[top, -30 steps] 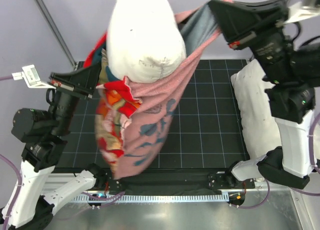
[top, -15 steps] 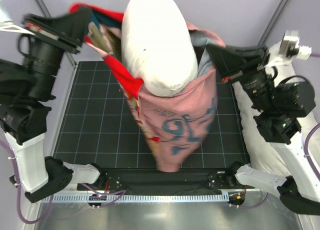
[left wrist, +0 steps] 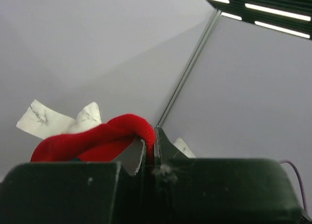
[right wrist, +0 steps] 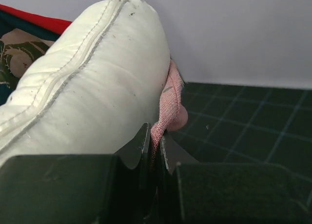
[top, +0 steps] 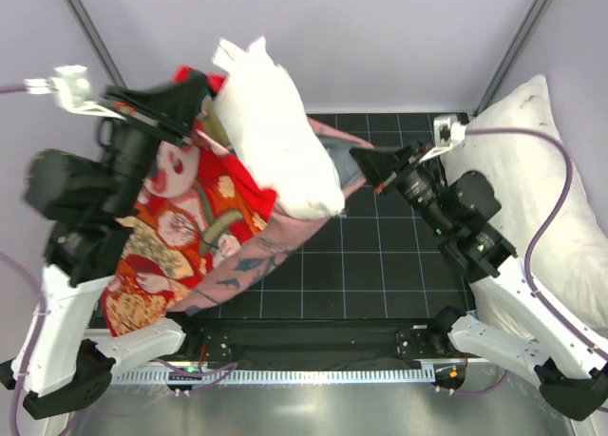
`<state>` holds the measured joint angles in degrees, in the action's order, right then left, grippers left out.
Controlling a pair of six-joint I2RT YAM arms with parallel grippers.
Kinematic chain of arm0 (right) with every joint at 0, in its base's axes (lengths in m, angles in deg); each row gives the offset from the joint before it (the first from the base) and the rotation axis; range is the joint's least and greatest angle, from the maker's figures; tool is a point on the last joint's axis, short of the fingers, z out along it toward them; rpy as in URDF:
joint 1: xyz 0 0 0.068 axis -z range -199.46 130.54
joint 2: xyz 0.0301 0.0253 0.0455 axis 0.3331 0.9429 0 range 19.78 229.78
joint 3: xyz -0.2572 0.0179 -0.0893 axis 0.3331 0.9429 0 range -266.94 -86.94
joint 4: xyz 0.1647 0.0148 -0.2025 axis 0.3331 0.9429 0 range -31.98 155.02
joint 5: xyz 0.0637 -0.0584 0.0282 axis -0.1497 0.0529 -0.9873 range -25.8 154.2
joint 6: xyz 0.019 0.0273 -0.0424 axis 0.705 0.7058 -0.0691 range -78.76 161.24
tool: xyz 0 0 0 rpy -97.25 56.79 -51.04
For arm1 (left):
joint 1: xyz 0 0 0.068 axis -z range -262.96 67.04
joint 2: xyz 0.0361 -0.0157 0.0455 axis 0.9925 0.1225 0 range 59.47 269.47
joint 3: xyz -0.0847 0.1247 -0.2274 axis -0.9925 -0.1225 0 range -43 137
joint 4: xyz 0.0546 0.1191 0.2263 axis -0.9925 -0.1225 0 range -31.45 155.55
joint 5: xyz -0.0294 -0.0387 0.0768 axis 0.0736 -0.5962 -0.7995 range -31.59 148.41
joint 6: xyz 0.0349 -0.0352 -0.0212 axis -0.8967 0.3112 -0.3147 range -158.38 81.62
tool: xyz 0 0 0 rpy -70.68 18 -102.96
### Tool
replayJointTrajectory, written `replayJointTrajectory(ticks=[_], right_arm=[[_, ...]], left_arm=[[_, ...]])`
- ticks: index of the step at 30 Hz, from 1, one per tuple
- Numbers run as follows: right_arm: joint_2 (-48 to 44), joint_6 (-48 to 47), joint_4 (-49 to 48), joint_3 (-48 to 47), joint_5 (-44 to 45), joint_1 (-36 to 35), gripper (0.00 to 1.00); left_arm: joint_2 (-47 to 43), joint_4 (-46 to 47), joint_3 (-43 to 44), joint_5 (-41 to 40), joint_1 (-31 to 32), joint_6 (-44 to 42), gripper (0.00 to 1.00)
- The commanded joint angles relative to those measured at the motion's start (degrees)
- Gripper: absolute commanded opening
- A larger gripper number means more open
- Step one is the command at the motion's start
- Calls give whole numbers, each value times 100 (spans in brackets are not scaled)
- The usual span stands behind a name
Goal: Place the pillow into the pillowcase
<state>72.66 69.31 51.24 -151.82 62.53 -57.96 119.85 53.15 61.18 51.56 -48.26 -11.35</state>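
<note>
Half-filled pillowcase (top: 190,227) pinched in closed left end effector (left wrist: 155,136) and right end effector (right wrist: 155,141), pillow (top: 275,132) half out; big pillow (top: 560,218) at counter (top: 380,255) right edge.

Pillow (top: 275,142) is showing matt white cloth with a stitched seam; pillowcase (top: 185,232) is showing printed red fabric, its pink reverse looking finely woven; table mat (top: 380,260) is reading matt black, possibly rubber; front ledge (top: 332,412) is gleaming as brushed metal.

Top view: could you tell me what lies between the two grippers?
The pillow, partly inside the pillowcase pinched by left gripper and right gripper; top view.
</note>
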Motion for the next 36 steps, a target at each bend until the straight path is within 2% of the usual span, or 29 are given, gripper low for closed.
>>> replayJointTrajectory(ticks=[1, 2, 5, 7, 8, 10, 11, 12, 13, 15, 19, 25, 29, 35, 36], right_arm=[[-681, 549, -147, 1229, 1054, 115, 4], [-926, 767, -165, 1902, 1142, 141, 4], [-1332, 1041, 228, 2837, 1537, 237, 4], [-1763, 1086, 554, 3068, 1826, 308, 4], [-1894, 1025, 1017, 3104, 1933, 360, 4], [-2159, 797, 1598, 2921, 2292, 527, 16], [-2212, 718, 2237, 2581, 2468, 580, 25], [-2247, 508, 2539, 2368, 2635, 685, 46], [-2230, 428, 2846, 2140, 3028, 712, 55], [-2142, 208, 3656, 1437, 3313, 765, 66], [-1853, -56, 4579, 540, 3490, 765, 73], [-1720, 75, 4722, 388, 1462, 765, 73], [-1509, 294, 4425, 1027, 476, 765, 75], [-1448, 760, 3643, 2442, 46, 765, 74], [-1430, 883, 3449, 2645, -52, 765, 68]], left_arm=[[-342, 1405, -1771, 438, -42, 504, 0], [-404, 1494, -2092, 604, -33, 601, 0], [-623, 1969, -3235, 755, -33, 918, 0], [-781, 2276, -3701, 931, -7, 1058, 0], [-817, 2330, -3990, 966, 19, 1129, 1], [-878, 2365, -4142, 1097, 81, 1156, 0], [-914, 2357, -4273, 1168, 159, 1156, 1], [-949, 2365, -4335, 1212, 238, 1156, 0], [-1019, 2374, -4423, 1186, 309, 1147, 0], [-1054, 2374, -4625, 1142, 537, 1138, 0], [-950, 2348, -4740, 1099, 915, 1077, 1], [-598, 2216, -4495, 555, 1522, 699, 0], [-159, 2155, -4144, 501, 1785, 558, 0], [895, 2005, -3415, 150, 2321, 181, 0], [1071, 2005, -3300, 114, 2383, 172, 0]])
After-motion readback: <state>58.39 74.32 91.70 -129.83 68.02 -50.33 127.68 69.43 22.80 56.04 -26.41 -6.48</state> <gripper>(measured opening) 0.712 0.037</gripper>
